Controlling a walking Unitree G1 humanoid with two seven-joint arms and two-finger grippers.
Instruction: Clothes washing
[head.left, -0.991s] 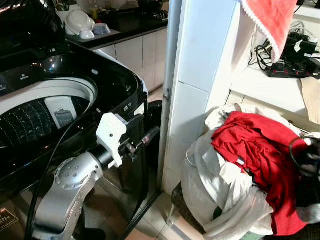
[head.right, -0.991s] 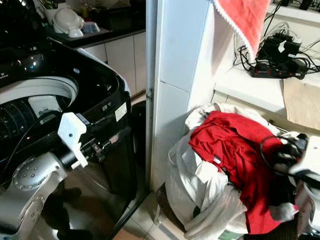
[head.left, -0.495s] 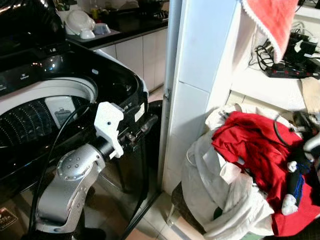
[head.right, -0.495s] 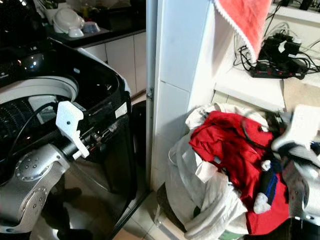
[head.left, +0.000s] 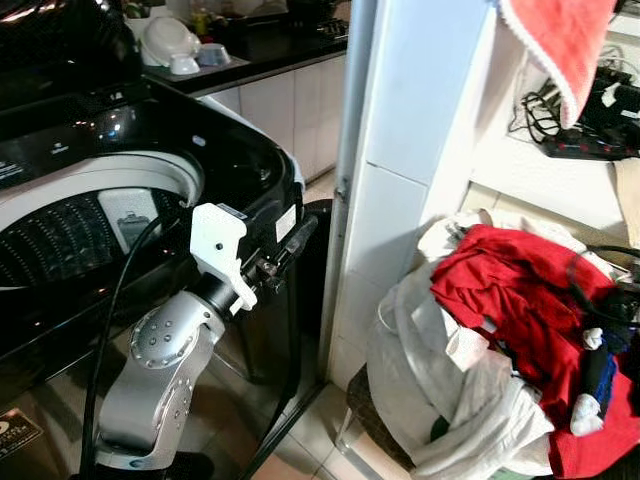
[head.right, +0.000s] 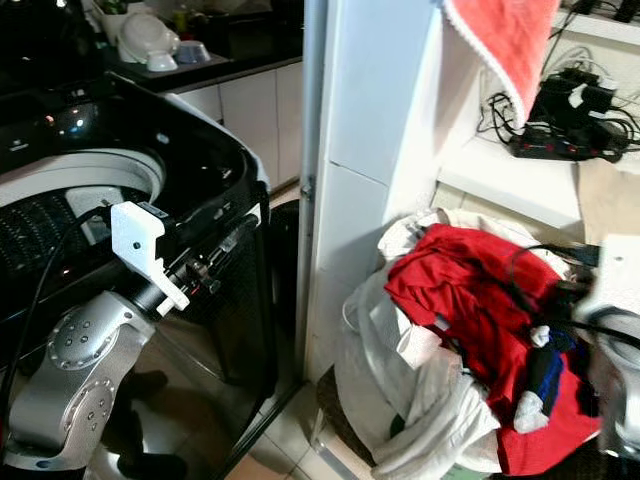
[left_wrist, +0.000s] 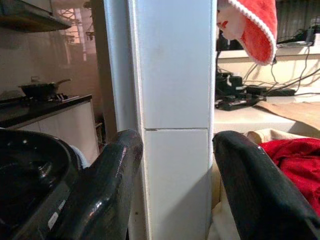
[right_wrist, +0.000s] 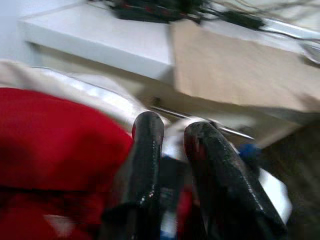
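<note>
A heap of laundry fills a basket (head.left: 372, 415) by the pillar: a red garment (head.left: 510, 285) on top, white clothes (head.left: 440, 365) below. My right gripper (right_wrist: 173, 128) is at the heap's right side, near a dark sock (head.left: 592, 380) with a blue stripe and white toe, which lies on the red cloth. The black top-loading washing machine (head.left: 230, 160) stands on the left with its drum (head.left: 70, 225) open. My left gripper (left_wrist: 175, 145) is held open in the air beside the machine's front corner, pointing at the white pillar.
A white pillar (head.left: 405, 150) stands between the washer and the basket. An orange-red towel (head.left: 560, 40) hangs above the basket. A shelf behind holds a power strip with cables (head.left: 590, 140). Dishes (head.left: 170, 45) sit on a dark kitchen counter far left.
My right gripper has come up out of the heap, then eased slightly right. The left arm has risen a little. The view has shifted slightly.
</note>
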